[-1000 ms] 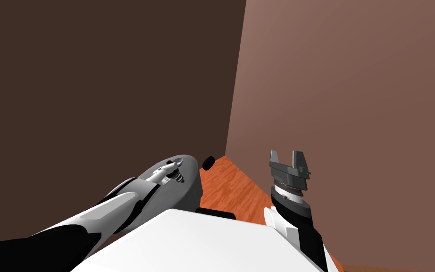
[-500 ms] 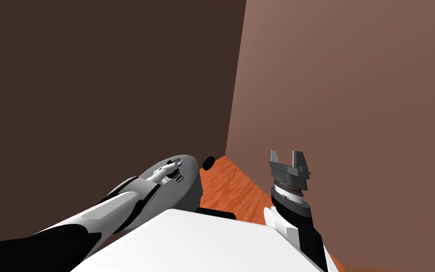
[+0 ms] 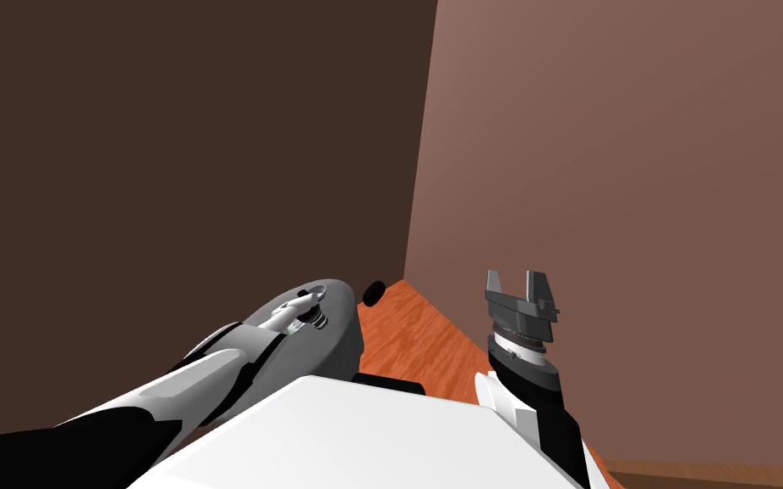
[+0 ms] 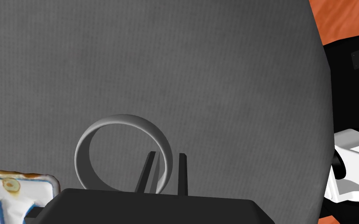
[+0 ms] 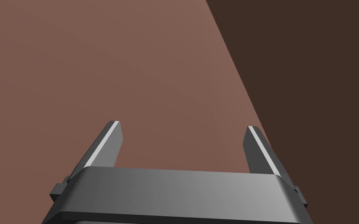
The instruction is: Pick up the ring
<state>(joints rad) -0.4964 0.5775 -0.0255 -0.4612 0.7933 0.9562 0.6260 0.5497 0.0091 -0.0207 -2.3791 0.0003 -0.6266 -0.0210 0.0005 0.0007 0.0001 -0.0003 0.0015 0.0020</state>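
L gripper (image 4: 166, 173) jaws pinch ring (image 4: 122, 119) by its rim, lower centre (R gripper (image 5: 182, 144) jaws spread): thin hold, may twist out on lift.

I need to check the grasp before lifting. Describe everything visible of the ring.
The ring is a plain, smooth grey band, broad-walled, unmarked and whole. It shows nearly face-on over the grey table; I cannot tell whether it rests on that or hangs just above it. The left hand is shut on its wall, one finger inside the hoop and the other outside. A white, blue-marked card lies near, apart from it.
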